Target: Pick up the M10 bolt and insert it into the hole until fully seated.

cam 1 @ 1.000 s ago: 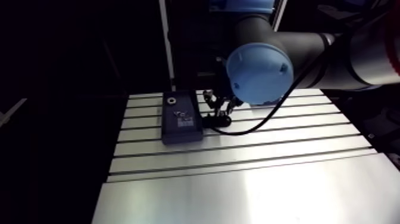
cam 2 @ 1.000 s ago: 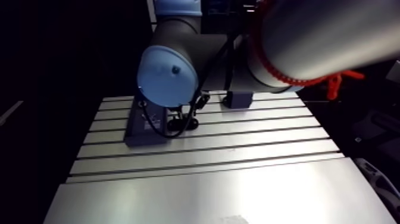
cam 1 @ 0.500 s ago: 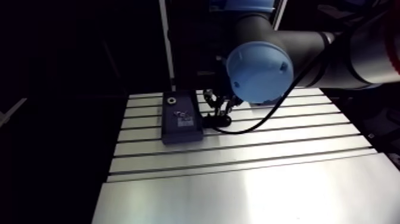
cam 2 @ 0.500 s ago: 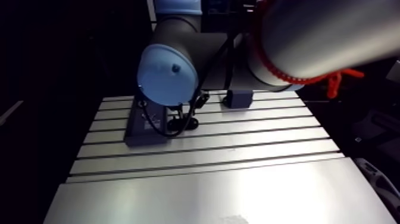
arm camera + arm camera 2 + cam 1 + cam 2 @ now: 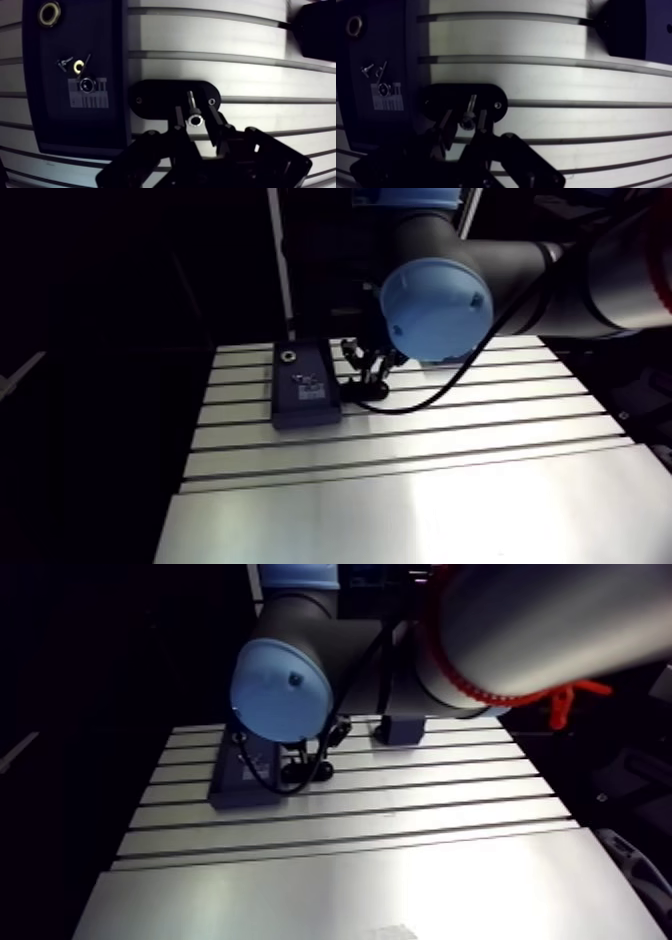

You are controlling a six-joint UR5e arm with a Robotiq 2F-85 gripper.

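Note:
In the wrist view the M10 bolt (image 5: pixel 191 101) is a thin silver shaft with a round socket head. It stands between my gripper's (image 5: pixel 195 120) two fingers, which stand open with a gap to the head on either side. The shaft's far end points into a black oval holder (image 5: pixel 155 97) on the table. Whether the tip still rests in the holder I cannot tell. Beside the holder lies a dark rectangular tray (image 5: pixel 55 125) with loose parts in it: a large ring or nut at its far corner, small screws and smaller nuts or washers. The arm view shows the same tray (image 5: pixel 303 393).
The slotted aluminium table (image 5: pixel 225 40) runs under everything, its grooves crossing ahead of the gripper. A dark block (image 5: pixel 317 30) sits at the far corner on the side away from the tray; it shows as a grey block (image 5: pixel 400 729) in the arm view.
The wrist and its blue joint cap shifted only very slightly. The gripper stays at the black holder; tray and block have not moved.

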